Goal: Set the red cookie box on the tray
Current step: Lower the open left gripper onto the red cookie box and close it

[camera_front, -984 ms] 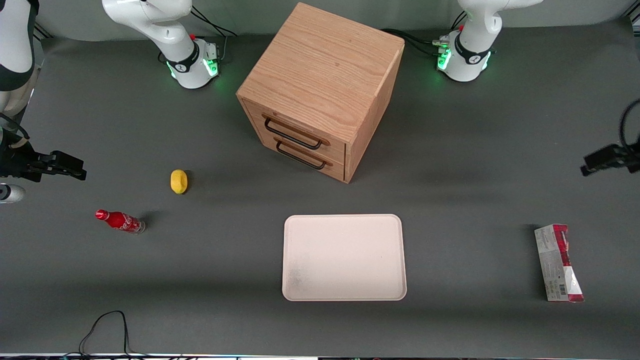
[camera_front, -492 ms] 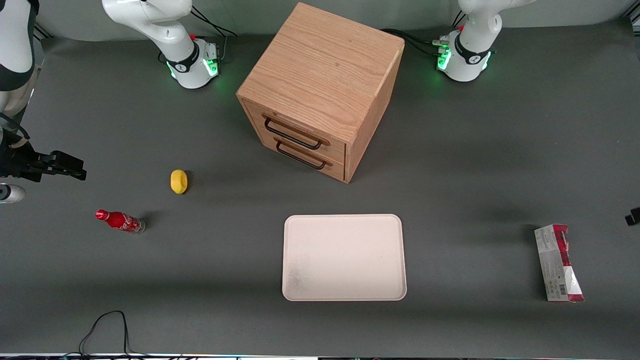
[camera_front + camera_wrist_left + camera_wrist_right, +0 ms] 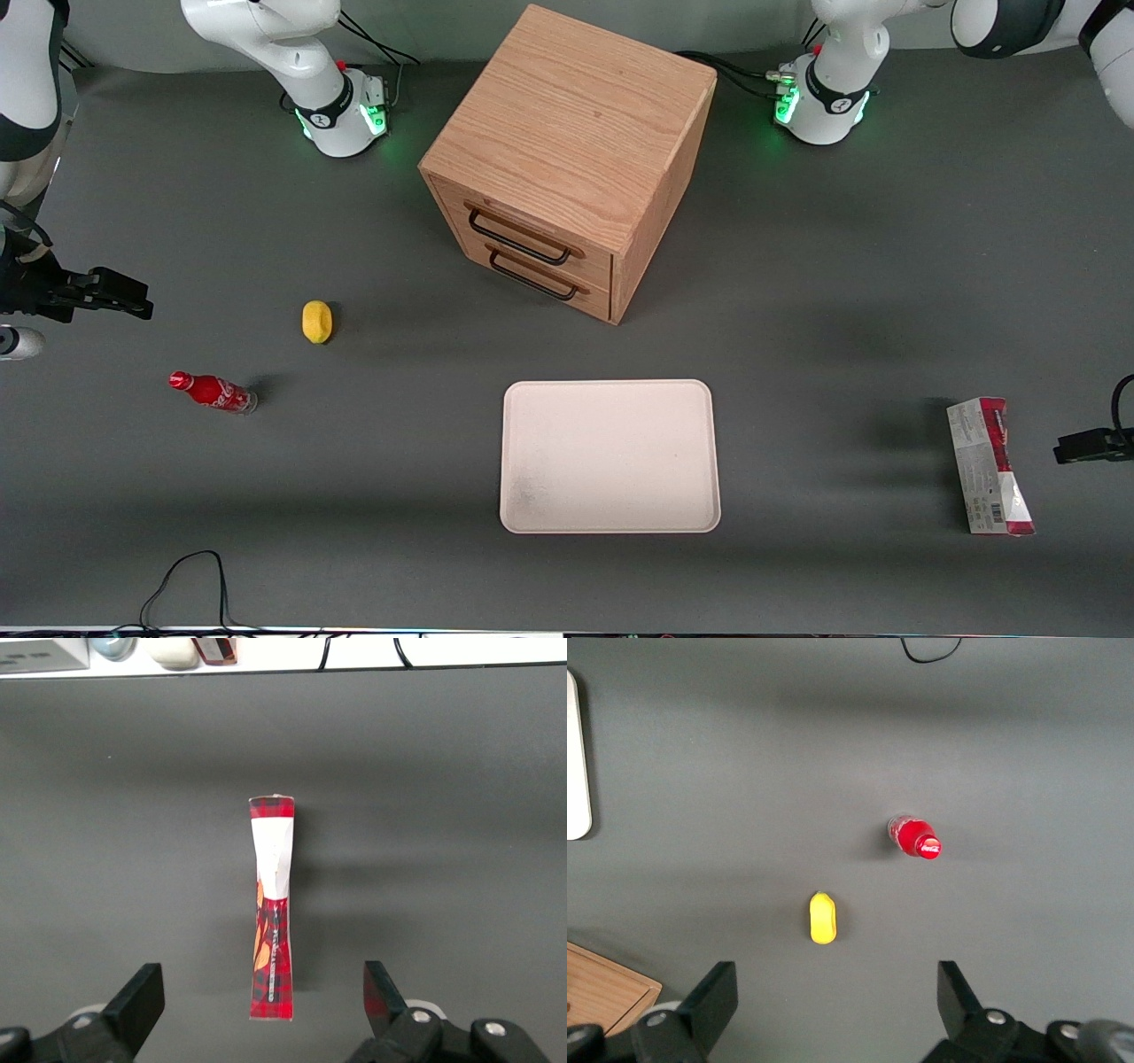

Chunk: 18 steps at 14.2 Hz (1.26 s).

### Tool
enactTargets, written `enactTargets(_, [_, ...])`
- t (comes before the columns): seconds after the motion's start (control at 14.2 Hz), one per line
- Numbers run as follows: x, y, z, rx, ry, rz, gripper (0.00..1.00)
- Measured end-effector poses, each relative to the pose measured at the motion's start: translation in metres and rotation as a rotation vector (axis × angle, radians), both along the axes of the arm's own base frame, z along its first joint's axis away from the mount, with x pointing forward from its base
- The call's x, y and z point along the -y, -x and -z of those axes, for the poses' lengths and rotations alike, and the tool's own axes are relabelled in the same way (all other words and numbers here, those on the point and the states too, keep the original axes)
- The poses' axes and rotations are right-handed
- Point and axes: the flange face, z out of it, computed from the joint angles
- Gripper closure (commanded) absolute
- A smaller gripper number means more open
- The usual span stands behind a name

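Red cookie box [image 3: 988, 465] (on its long narrow side) off tray [image 3: 609, 456]

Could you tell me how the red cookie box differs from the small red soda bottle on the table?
The long, thin red cookie box is a flat-faced carton with a barcode; the small red soda bottle is rounded and shorter. The box lies beside the open gripper, the bottle toward the parked arm's end. Both are red, off the cream-white tray.
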Motion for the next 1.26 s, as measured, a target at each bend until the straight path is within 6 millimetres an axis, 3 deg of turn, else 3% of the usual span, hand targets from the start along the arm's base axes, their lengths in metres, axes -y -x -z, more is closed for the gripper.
enactTargets(0.28, [-0.003, -0.002, 0.029, -0.037, 0.006, -0.003, 0.0])
enactTargets(0.7, [-0.009, -0.006, 0.125, -0.058, 0.008, -0.011, 0.0])
enactTargets(1.05, [-0.01, -0.01, 0.177, -0.033, 0.002, -0.011, 0.0])
enactTargets(1.12, [-0.01, -0.01, 0.184, -0.033, 0.002, -0.011, 0.08])
enactTargets(1.26, [-0.01, -0.009, 0.19, -0.038, 0.003, -0.011, 0.51])
